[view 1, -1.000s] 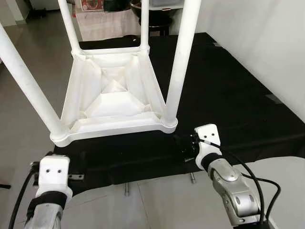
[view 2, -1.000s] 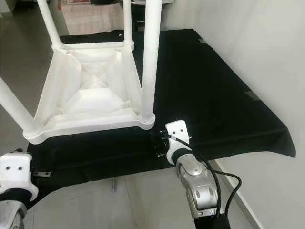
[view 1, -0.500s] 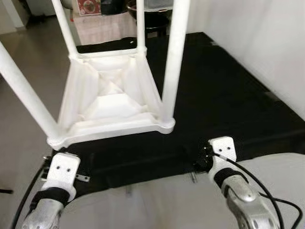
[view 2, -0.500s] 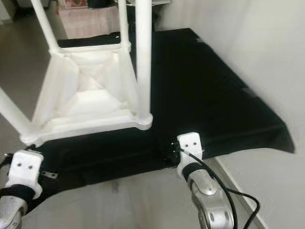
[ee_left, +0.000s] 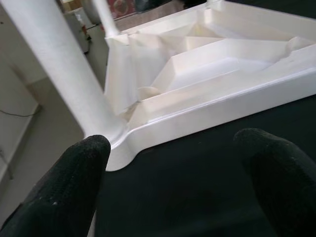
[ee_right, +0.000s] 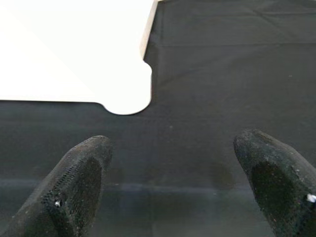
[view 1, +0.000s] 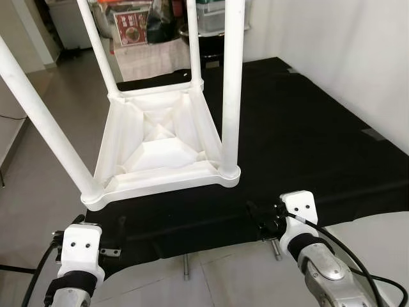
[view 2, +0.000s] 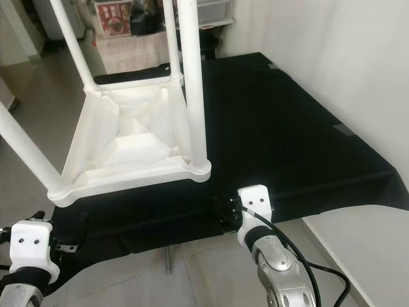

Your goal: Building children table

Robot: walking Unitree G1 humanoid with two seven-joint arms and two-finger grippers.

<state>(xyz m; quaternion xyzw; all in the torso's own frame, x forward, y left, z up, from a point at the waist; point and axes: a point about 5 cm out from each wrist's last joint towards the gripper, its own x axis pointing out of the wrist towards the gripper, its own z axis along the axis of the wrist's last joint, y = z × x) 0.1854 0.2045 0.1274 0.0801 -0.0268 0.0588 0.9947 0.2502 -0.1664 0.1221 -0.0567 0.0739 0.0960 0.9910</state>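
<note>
A big black cloth (view 1: 307, 134) covers a low bench and hangs over its near edge. To the right of it is a white wall (view 1: 358, 51). To the left is a wide stretch of grey floor (view 1: 38, 166), bare near the bench.

On the left part of the cloth lies a white children table (view 1: 160, 144), turned upside down. Its flat top rests on the cloth and its ribbed underside faces up. Four round white legs stick up from the corners. The near right leg (view 1: 231, 83) stands straight up. The near left leg (view 1: 45, 121) leans out over the floor. The table's near edge sits close to the near edge of the bench, with a thin black strip between them. The table's left side reaches the left edge of the cloth. The right half of the cloth is bare, with lots of room.

Far behind the bench are boxes and a red poster (view 1: 131, 25).

The left pincer (ee_left: 182, 177) is low at the near left corner of the bench. Its two black fingers (ee_left: 74, 182) are spread wide and hold nothing. They point at the table's near left corner, which is close but not touching.

The right pincer (ee_right: 173, 177) is at the near edge of the bench, just right of the table's near right corner. Its fingers (ee_right: 74, 182) are spread wide too and hold nothing. Black cloth lies under them, and the rounded white corner (ee_right: 126, 101) is a little way ahead.
</note>
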